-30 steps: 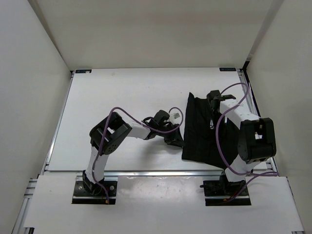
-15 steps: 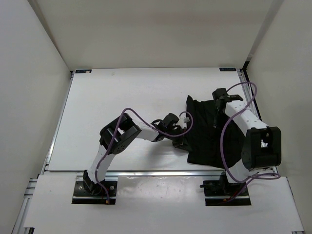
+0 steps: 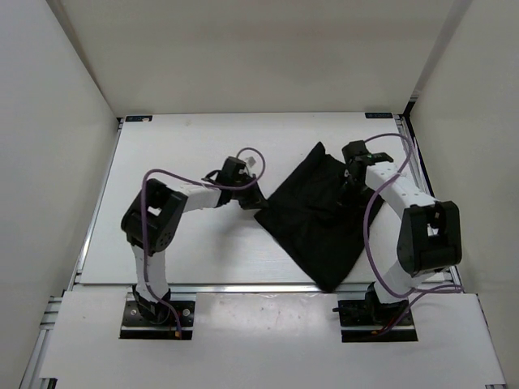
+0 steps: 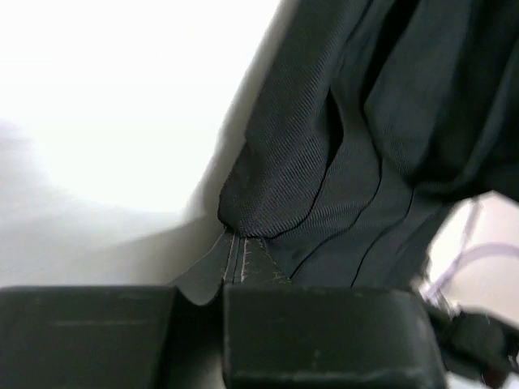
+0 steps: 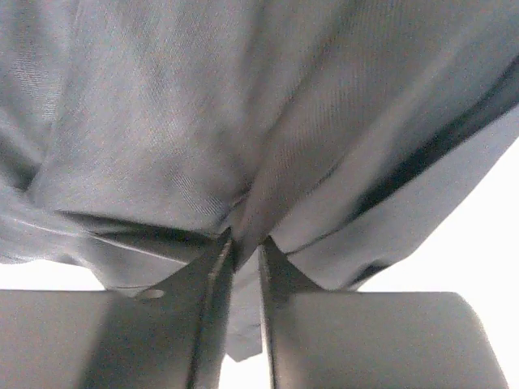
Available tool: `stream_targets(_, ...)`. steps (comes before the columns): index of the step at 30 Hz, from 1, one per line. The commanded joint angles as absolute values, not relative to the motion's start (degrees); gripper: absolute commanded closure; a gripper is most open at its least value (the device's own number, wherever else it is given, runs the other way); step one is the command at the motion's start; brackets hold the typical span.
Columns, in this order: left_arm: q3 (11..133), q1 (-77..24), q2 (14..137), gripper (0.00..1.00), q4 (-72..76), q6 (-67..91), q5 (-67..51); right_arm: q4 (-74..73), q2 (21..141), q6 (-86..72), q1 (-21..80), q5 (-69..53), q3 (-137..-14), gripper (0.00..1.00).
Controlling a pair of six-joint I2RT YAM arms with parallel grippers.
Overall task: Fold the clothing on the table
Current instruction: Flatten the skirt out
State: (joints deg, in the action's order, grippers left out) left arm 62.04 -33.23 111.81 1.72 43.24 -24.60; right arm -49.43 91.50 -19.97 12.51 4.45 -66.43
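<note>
The black clothing lies spread in a diamond shape on the right half of the white table. My left gripper is at the garment's left corner, shut on its stitched hem. In the left wrist view that hem runs into my left gripper and the cloth fans away from it. My right gripper sits over the garment's far right part. In the right wrist view a fold of the clothing is pinched in my right gripper, the fingertips a narrow gap apart.
Metal rails edge the table, and white walls close it in on three sides. Purple cables loop along both arms. The arm bases stand at the near edge.
My left gripper shut on the garment's edge and pulled it left and away, turning the already broad cloth into a diamond. My right gripper stayed at the far right part, its fingertips slightly parted.
</note>
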Motion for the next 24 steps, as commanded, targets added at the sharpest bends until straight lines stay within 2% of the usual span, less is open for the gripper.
stream_targets(1,62.4,-28.5,105.1,1.0,-8.6,37.4,-13.8,-48.7,94.5,-18.6,13.9,2.4,-71.4,0.75)
stream_targets(5,56.7,-22.6,97.8,1.0,-9.7,37.4,-13.2,-51.1,96.3,-17.9,16.7,6.3,-76.5,0.65)
stream_targets(12,48.5,-19.0,90.3,1.0,-13.2,35.9,-9.7,-57.2,92.6,-19.2,15.6,0.5,-73.0,0.61)
stream_targets(19,45.9,-23.2,87.6,1.0,-17.1,35.6,-9.1,-52.7,89.8,-22.1,17.3,-20.1,-60.2,0.58)
stream_targets(24,45.3,-26.5,87.0,1.0,-21.4,34.7,-8.6,-48.8,91.6,-25.2,20.8,-25.2,-58.3,0.57)
